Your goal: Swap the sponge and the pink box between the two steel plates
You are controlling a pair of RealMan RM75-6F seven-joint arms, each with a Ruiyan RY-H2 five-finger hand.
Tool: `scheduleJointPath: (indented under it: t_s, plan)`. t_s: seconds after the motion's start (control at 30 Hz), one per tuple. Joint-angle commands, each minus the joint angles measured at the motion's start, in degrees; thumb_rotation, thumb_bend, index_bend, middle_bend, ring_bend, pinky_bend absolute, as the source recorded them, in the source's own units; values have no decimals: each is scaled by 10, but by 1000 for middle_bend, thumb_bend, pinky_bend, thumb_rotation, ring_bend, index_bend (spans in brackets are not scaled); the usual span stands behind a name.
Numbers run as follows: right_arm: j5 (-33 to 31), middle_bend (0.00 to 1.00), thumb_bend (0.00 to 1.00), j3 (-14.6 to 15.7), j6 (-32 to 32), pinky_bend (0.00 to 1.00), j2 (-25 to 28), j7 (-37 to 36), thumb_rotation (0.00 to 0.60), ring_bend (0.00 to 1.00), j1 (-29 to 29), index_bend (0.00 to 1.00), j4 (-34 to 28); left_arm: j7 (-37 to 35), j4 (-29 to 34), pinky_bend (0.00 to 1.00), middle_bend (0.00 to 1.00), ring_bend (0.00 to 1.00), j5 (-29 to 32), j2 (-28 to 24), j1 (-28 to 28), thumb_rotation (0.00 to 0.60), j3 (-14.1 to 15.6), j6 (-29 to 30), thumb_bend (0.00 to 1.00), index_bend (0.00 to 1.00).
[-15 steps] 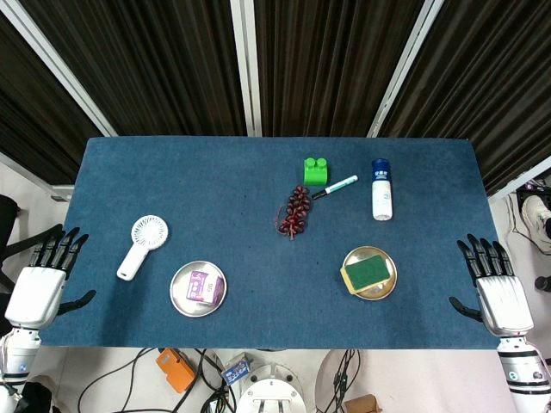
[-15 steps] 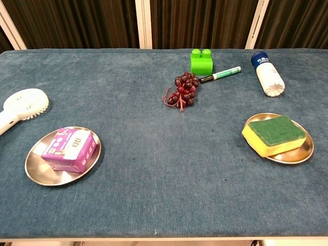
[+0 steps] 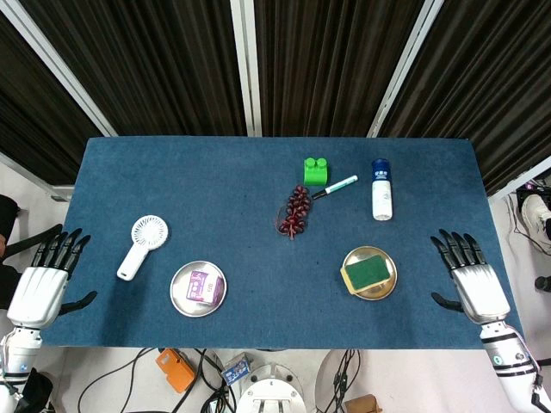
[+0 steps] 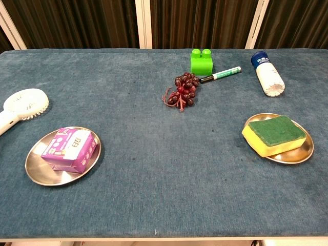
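The pink box (image 3: pixel 205 286) (image 4: pixel 69 149) lies in the left steel plate (image 3: pixel 182 297) (image 4: pixel 36 171). A yellow sponge with a green top (image 3: pixel 366 270) (image 4: pixel 275 134) lies in the right steel plate (image 3: pixel 384 285) (image 4: pixel 300 154). In the head view my left hand (image 3: pixel 38 288) hangs open beside the table's left front corner, well left of the pink box. My right hand (image 3: pixel 469 280) is open over the table's right edge, right of the sponge plate. Neither hand shows in the chest view.
A white handheld fan (image 3: pixel 142 245) (image 4: pixel 18 108) lies left of the pink-box plate. Further back are a bunch of dark red grapes (image 3: pixel 295 212) (image 4: pixel 182 89), a green block (image 3: pixel 315 171) (image 4: pixel 201 61), a green-and-white marker (image 3: pixel 335 186) (image 4: pixel 221 74) and a white bottle (image 3: pixel 381 189) (image 4: pixel 267 74).
My right hand has moved left and further in, from off the right edge to over the table's edge. The left hand barely shifted. The objects have not moved.
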State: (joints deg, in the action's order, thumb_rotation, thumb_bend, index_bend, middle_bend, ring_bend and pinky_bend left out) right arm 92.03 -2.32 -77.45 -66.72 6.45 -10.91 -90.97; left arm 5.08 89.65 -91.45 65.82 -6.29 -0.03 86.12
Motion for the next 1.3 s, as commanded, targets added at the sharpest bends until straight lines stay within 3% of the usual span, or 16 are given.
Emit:
scheduleJointPath:
  t_s: [0.03,0.2,0.43,0.67,0.8,0.97,1.17,1.3]
  plan:
    - [8,0,274,-10,78,0,-6,30,600,0,-59,0,-6,2,0,0,0,0,0,1,1,600,0,1,106,23]
    - [-6,0,274,-9,177,0,-27,78,600,0,-119,0,-14,5,1,0,0,0,2,1,2,600,0,1,106,23]
    - [-29,41,274,-5,228,0,-74,107,600,0,-152,22,17,0,1,0,0,0,4,-1,1,600,0,-1,106,23]
    - [-46,194,274,-4,238,107,-106,94,600,67,-165,221,58,-6,0,0,0,0,1,-3,3,600,1,2,106,23]
    - [-49,304,274,-2,239,288,-115,85,600,216,-172,392,70,-9,0,0,0,0,0,-4,3,600,1,4,106,24]
    - [-53,332,274,0,237,346,-121,82,600,245,-177,424,80,-11,0,0,0,0,-1,-5,4,600,1,6,107,23]
    - [-40,495,291,0,198,541,-134,75,600,440,-173,642,95,-13,0,0,0,0,-1,-6,4,600,0,6,106,23]
    - [-30,533,315,-2,178,573,-137,58,600,483,-173,689,97,-13,1,0,0,0,-1,-6,4,600,1,5,107,23]
